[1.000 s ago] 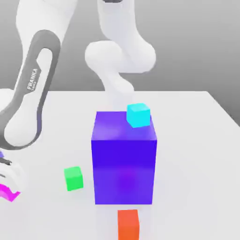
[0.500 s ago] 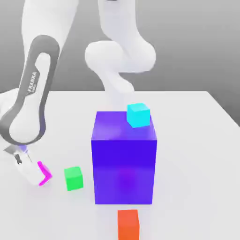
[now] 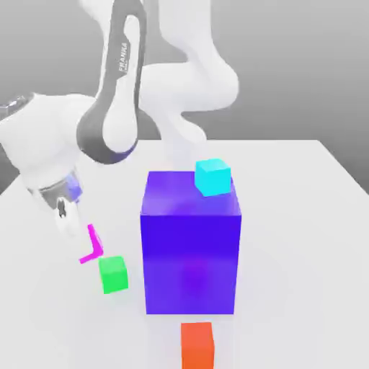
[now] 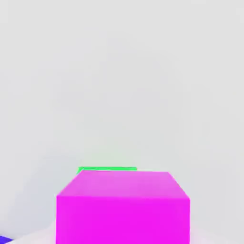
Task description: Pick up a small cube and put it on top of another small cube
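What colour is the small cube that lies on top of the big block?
The small cube is cyan; the exterior view shows it best.

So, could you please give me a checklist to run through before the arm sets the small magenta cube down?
1. Small bright magenta cube gripped in the tool: ok.
2. Small bright green cube upright on the pale tabletop: ok.
3. Top of the green cube free of other things: ok.
4. Magenta cube resting on the green one: not ok, it is not yet placed.
5. Magenta cube centred over the green one: not ok.
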You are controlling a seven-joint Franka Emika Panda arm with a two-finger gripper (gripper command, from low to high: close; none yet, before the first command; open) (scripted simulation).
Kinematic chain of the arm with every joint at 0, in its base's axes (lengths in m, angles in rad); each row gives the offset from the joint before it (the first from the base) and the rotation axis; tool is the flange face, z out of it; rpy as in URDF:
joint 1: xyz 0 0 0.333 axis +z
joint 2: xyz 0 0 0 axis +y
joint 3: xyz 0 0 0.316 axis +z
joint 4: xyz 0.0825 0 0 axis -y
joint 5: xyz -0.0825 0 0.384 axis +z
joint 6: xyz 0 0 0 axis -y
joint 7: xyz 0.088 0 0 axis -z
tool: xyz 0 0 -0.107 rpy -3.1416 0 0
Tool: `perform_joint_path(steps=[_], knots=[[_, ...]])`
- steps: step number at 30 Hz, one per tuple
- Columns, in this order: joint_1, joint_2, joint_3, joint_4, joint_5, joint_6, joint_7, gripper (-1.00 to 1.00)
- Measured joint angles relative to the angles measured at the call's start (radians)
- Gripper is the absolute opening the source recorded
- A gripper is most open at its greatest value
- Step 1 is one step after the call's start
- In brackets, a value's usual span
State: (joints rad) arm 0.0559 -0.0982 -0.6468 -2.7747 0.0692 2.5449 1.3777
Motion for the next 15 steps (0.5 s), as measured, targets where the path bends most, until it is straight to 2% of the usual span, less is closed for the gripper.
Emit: perform_joint_path(steps=[5,7,11,14,15], knots=[[-0.13,-0.157,0.14,-0.103,-0.292,0.079,0.326,-1.0],[-0.133,-0.164,0.177,-0.148,-0.324,0.126,0.383,-1.0],[-0.092,-0.041,0.166,-0.161,-0.266,0.262,0.356,-1.0],[-0.051,0.075,0.184,-0.16,-0.106,0.37,0.248,-1.0],[-0.048,0.108,0.206,-0.158,-0.038,0.398,0.201,1.0]])
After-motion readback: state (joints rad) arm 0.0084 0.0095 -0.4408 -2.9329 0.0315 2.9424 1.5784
